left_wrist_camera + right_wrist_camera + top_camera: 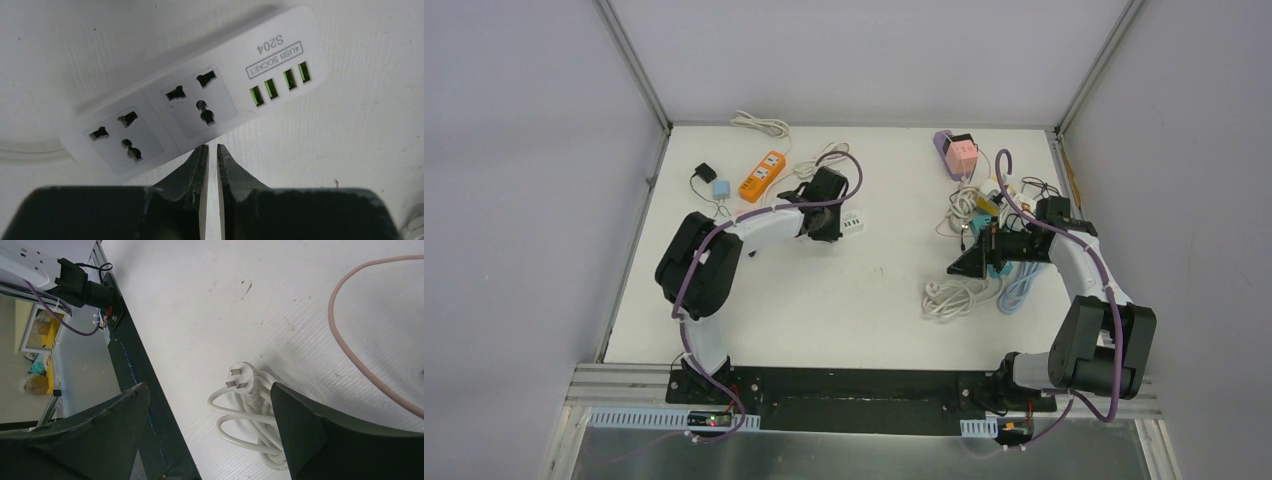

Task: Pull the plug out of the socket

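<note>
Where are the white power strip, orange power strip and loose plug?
white power strip [190, 107]: left wrist view, top face
orange power strip [762, 176]: top view, middle
loose plug [246, 376]: right wrist view, head

Socket strip [155, 107] left on table [844, 300]; coiled cable [954, 297] right.

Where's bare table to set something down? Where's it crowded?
Free: the middle, between the white socket strip and the coiled white cable, down to the near edge. Crowded: cable tangle far right; orange power strip far left.

Robotics lab, white table [824, 290] walled by grey panels [524, 150], aluminium frame rail [614, 383]
</note>
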`<state>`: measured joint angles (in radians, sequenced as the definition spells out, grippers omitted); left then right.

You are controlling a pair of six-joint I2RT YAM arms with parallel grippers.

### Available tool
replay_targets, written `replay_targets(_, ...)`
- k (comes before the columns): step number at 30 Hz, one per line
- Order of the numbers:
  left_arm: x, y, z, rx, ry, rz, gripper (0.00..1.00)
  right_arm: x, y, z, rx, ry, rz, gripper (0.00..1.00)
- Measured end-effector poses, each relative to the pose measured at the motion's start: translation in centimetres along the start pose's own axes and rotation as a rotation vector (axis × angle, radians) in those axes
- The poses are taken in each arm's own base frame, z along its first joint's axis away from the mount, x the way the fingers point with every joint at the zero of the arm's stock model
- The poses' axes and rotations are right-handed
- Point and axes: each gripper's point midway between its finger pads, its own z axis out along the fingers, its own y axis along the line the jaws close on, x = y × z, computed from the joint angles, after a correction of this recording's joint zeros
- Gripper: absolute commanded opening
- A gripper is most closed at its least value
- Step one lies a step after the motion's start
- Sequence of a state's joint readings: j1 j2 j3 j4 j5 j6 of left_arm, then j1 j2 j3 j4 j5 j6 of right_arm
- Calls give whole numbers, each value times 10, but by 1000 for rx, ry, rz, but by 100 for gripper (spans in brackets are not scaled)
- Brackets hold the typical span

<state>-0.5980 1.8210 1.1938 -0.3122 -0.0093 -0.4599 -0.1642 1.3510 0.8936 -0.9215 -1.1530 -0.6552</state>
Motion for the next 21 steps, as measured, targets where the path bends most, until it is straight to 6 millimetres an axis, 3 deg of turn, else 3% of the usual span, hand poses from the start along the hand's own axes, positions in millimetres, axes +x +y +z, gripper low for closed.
replay_targets(5,-14,22,19,-83,16,4,12,0,0,0,-1,0,-1,95)
replay_targets(8,-26,47,29,-129,28,-26,13,0,1,0,-3,-1,0,95)
replay_targets(15,-79,103,42,-183,7,-128,19,0,3,0,-7,-2,1,95)
replay_targets(18,-94,113,40,-176,1,-141,22,1,4,-1,-7,-1,0,95)
replay_targets(21,-103,108,33,-144,-10,-136,24,0,6,-2,-7,0,-3,95)
